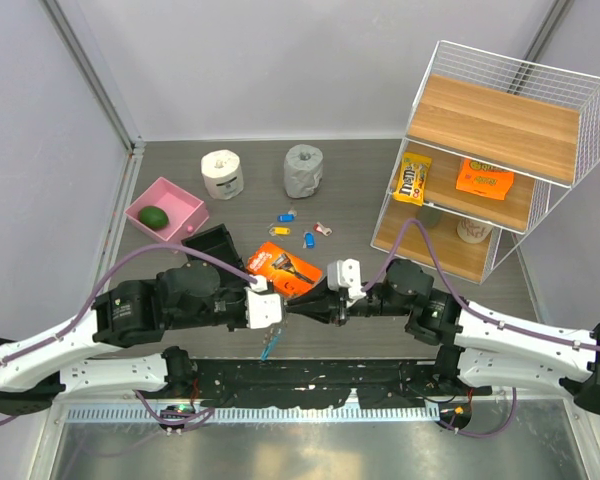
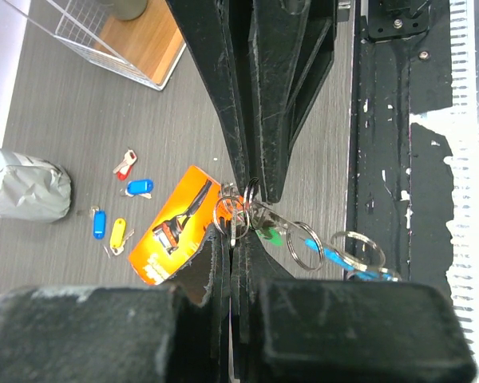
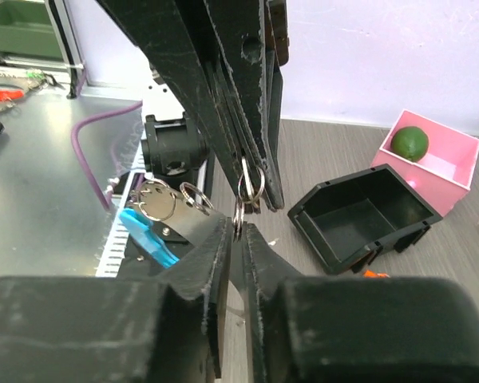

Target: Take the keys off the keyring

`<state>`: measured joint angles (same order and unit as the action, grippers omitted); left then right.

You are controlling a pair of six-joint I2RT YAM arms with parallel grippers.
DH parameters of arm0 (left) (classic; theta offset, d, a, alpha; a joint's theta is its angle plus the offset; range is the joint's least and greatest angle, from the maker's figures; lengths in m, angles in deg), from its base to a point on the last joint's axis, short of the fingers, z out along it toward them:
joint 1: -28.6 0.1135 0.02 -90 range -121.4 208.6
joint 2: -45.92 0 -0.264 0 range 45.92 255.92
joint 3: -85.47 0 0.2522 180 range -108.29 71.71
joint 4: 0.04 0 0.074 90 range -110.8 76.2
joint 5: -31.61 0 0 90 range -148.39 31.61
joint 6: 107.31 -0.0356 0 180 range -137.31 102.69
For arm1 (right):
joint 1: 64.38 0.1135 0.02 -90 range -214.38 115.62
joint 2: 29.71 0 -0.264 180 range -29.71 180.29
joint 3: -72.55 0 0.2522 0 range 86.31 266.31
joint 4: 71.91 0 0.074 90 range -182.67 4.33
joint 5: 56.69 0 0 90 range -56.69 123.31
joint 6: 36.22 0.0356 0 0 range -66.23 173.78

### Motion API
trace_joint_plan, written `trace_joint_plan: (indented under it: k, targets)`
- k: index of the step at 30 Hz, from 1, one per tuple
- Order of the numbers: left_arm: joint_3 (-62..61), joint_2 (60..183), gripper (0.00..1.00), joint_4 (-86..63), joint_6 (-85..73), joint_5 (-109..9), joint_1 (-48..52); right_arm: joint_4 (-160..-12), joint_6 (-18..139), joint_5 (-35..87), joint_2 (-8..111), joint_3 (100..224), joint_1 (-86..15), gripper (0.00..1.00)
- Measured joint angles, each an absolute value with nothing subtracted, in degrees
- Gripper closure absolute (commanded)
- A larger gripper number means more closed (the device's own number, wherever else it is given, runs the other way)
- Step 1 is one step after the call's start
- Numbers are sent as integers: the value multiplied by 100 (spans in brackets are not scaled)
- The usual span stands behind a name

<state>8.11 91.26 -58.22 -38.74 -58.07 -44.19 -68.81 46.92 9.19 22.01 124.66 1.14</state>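
The keyring (image 2: 303, 243) shows as a chain of linked steel split rings, with a blue tag (image 2: 343, 259) and a green tag (image 2: 267, 236) hanging on it. My left gripper (image 2: 233, 231) and right gripper (image 3: 238, 225) meet tip to tip above the table's near middle (image 1: 298, 300). Each is shut on a ring at one end of the chain. In the right wrist view more rings (image 3: 156, 199) and the blue tag (image 3: 148, 235) hang to the left. The blue tag dangles below the grippers (image 1: 270, 345). No fanned cluster of grey keys shows.
Loose tagged keys lie on the table: blue (image 1: 287, 217), yellow (image 1: 280, 231), blue (image 1: 308, 240), pink (image 1: 324, 230). An orange razor pack (image 1: 285, 265), a black bin (image 1: 212, 245), a pink box (image 1: 180, 200) holding a lime, two rolls (image 1: 222, 174) and a wire shelf (image 1: 490, 160) stand behind.
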Motion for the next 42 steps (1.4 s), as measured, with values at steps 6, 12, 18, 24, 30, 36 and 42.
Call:
trace_joint_plan:
  k: [6, 12, 18, 24, 30, 36, 42]
  targets:
    - [814, 9113, 100, -5855, -3879, -5847, -4415, -6907, 4778, 735, 2359, 12619, 111, 95]
    - [814, 9133, 100, -5846, -3876, -5925, -4419, -7799, 5016, 689, 2492, 13176, 111, 95]
    - [814, 9240, 100, -5857, -3876, -6094, -4441, -9292, 5886, 622, 2982, 14263, 107, 95]
    - [855, 9308, 100, -6014, -3876, -6116, -4492, -9571, 6913, 506, 3207, 14348, 74, 95]
    - [855, 9303, 100, -6089, -3876, -6113, -4500, -9451, 7886, 257, 3382, 14348, -68, 60]
    - [857, 9305, 100, -5995, -3876, -6142, -4500, -9029, 8275, -47, 3414, 14143, -192, 43]
    - [894, 9190, 100, -5905, -3876, -6135, -4500, -8656, 7481, 29, 2509, 13561, -199, 42]
